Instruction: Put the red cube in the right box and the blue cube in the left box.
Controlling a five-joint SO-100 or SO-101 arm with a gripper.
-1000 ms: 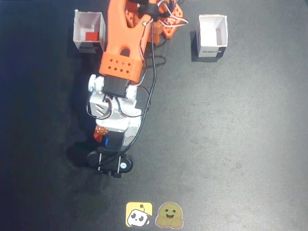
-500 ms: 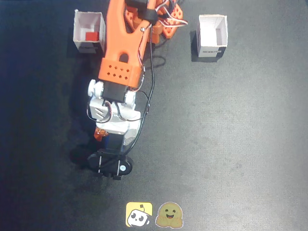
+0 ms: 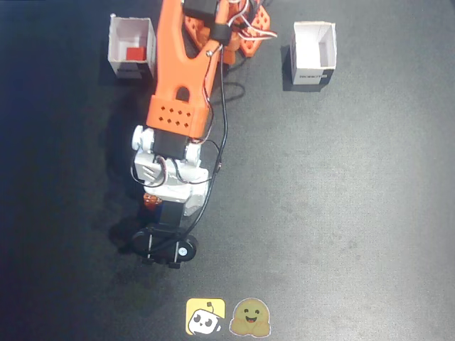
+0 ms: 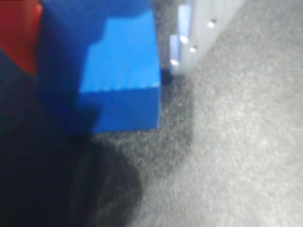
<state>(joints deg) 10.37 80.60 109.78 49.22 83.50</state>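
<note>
The red cube [image 3: 135,53] lies inside the white box [image 3: 131,47] near the bench's [image 3: 341,213] far left corner in the fixed view; a second white box [image 3: 313,52] stands toward the far right. The blue cube [image 4: 120,71], bright with plain faces and sharp edges, takes up the upper left of the wrist view, sitting on the dark bench between an orange finger [image 4: 16,33] and a white finger [image 4: 189,33]. The gripper [image 4: 102,52] brackets the cube; whether it clamps cannot be told. In the fixed view the arm [image 3: 178,92] hides the cube.
</note>
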